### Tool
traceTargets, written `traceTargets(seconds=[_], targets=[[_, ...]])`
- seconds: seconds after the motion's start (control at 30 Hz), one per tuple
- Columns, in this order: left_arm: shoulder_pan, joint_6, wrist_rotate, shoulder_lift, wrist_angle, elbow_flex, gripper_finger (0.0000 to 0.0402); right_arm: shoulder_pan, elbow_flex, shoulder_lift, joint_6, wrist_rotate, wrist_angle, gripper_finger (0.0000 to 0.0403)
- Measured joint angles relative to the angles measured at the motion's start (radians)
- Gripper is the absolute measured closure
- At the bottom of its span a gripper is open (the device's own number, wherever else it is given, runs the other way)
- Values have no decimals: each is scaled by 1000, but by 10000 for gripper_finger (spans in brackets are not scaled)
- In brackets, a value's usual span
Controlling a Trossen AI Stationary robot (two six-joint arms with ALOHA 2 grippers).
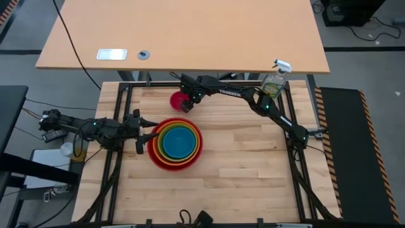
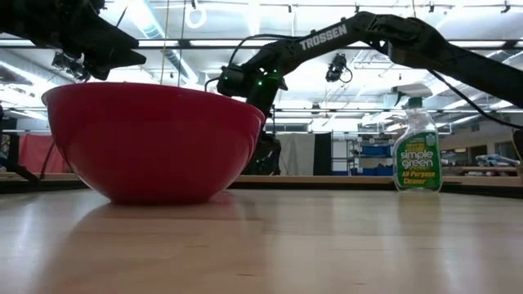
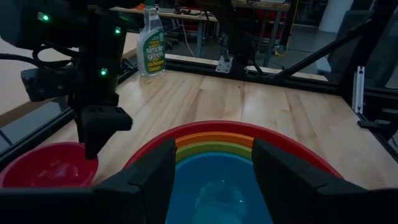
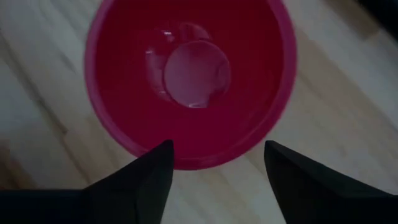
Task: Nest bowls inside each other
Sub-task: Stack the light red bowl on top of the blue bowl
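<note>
While spread open, right hand (image 4: 214,168) hovers above pink-magenta bowl (image 4: 189,74).

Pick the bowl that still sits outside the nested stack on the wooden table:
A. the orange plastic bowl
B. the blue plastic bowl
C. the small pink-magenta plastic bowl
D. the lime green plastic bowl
C: the small pink-magenta plastic bowl sits alone on the table under the right gripper, whose fingers are open, while blue, green and orange lie nested inside the large red plastic bowl.
</note>
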Motion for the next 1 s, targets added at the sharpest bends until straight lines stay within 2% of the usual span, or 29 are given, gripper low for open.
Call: traceTargets(seconds=[0.2,0.57,1.0], targets=[[0,0,0,0,0,0,187,-5,0,0,-24,-18,-12,203],[0,8,0,0,-3,0,187,-8,0,-1,-164,-63,-18,387],[0,19,0,-1,-42,0,187,43,0,-104,-273,17,-147,399]])
